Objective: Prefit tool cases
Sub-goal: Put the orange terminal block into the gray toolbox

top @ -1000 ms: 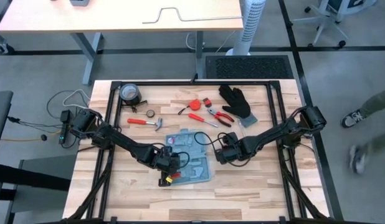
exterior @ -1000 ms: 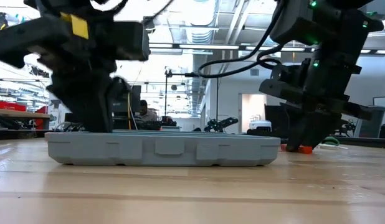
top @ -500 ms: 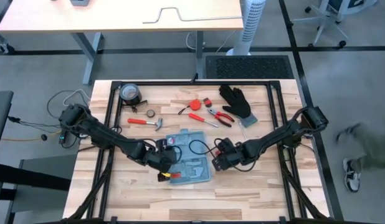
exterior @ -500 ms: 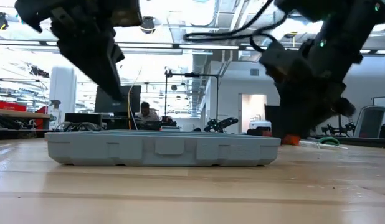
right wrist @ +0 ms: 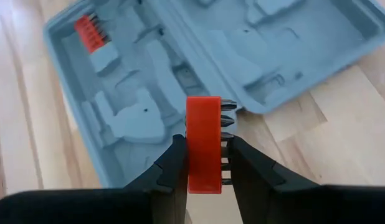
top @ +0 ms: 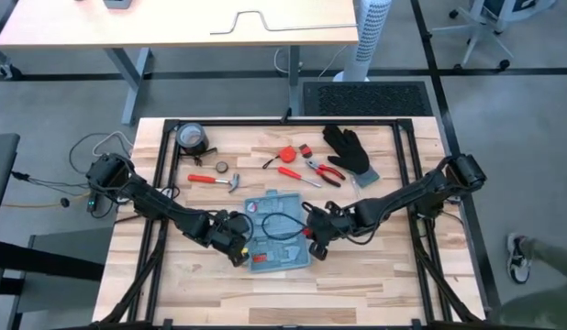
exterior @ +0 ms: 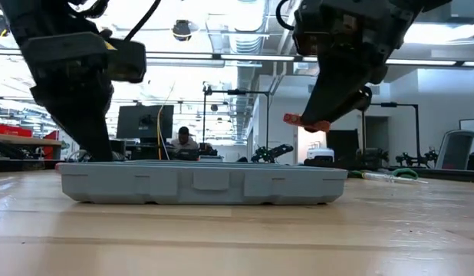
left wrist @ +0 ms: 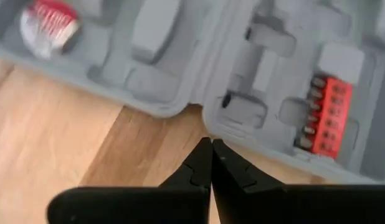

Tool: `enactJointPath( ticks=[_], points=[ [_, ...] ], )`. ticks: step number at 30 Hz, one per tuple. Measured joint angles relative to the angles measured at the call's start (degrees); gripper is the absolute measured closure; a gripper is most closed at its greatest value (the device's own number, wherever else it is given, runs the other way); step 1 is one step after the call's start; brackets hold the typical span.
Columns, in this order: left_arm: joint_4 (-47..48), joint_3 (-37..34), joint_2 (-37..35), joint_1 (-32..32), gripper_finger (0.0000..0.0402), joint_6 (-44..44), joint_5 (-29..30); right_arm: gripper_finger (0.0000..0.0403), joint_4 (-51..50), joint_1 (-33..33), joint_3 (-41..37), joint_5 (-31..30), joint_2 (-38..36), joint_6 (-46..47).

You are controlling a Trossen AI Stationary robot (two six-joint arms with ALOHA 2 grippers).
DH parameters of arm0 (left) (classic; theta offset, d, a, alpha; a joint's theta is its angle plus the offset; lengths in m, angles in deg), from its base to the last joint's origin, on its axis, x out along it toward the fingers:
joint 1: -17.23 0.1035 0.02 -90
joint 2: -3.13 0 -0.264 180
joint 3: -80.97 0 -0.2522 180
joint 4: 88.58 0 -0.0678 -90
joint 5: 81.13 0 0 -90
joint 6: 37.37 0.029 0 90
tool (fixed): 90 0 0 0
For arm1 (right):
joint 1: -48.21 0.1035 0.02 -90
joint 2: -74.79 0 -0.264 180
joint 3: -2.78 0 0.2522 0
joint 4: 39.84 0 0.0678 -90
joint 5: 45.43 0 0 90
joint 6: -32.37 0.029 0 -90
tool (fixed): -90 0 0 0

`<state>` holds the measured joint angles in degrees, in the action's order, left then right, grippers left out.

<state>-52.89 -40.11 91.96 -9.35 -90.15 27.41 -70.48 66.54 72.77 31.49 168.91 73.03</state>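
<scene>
The case (top: 277, 232) lies open and flat on the table (top: 375, 275), about midway between the side edges and nearer the front edge than the back. Filling it looks only begun: 1 red bit holder (left wrist: 324, 114) already sits in its slot, and the left wrist view shows a round red-and-white item (left wrist: 48, 18) in another slot (what it is I cannot tell). Most moulded slots are bare.

The right gripper (right wrist: 207, 146) hangs above the case's right end, fingers closed on a 2nd red bit holder (right wrist: 204, 142), not yet seated. The left gripper (left wrist: 210, 163) is low at the case's left front edge, fingers pressed together and holding nothing.

Much is left: hammer (top: 220, 181), pliers (top: 326, 173), red screwdriver (top: 295, 175) and tape roll (top: 191, 138) lie toward the back edge, beside a black glove (top: 346, 149).
</scene>
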Motion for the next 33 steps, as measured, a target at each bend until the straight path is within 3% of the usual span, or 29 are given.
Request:
enactJointPath(
  ticks=[5,10,20,24,29,33],
  points=[
    [-1.78,-1.2,0.57,-0.58,0.0401,-11.31,-0.48,0.03,1.77,-1.22,0.04,3.75,0.0,-6.64],
    [-7.36,-2.1,4.89,-1.44,0.0402,-16.76,-2.52,0.03,2.83,-1.16,0.06,5.52,0.0,-12.21],
    [-7.19,-0.55,2.89,-7.41,0.0402,-28.64,1.38,0.03,4.79,-1.18,0.08,7.41,0.0,-18.11],
    [-9.52,-0.65,6.31,-11.07,0.0402,-35.25,4.02,0.03,6.61,-1.24,0.08,7.88,-0.01,-19.42],
    [-15.67,-0.37,12.21,-9.73,0.0402,-35.48,2.52,0.03,7.15,-1.58,0.08,8.38,0.0,-20.23],
    [-20.67,-0.46,13.62,-5.43,0.0402,-29.3,-0.46,0.03,7.09,-1.61,0.08,8.55,-0.01,-20.23]
  ],
)
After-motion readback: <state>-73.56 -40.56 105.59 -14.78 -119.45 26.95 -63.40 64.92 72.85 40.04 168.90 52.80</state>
